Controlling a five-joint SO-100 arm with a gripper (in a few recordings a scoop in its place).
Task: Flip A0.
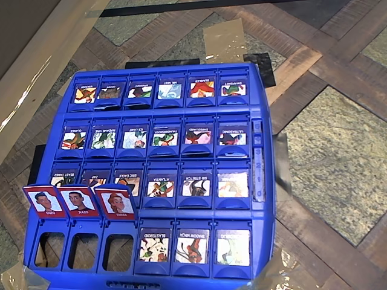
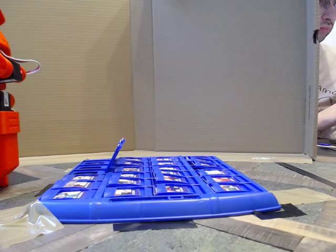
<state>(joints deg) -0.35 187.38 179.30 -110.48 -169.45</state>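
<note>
Blue plastic flip-tile game board (image 1: 267,151), four rows of six picture tiles, lying flat on a wood-and-stone patterned table (image 1: 338,151). It is fixed at the corners with clear tape (image 2: 26,218) and black tape (image 2: 157,226). In the overhead view, three red-framed portrait tiles (image 1: 80,201) stand raised at the left of the bottom row, with open slots just below them. All other tiles lie flat. In the fixed view the raised tiles (image 2: 116,152) show edge-on, leaning. Which tile is A0 cannot be told. Orange robot arm (image 2: 8,131) at the left edge of the fixed view, apart from the board. Whether the gripper is apart or together cannot be told. Brown cardboard wall (image 2: 226,73) behind. A person (image 2: 326,79) at the right edge.
</note>
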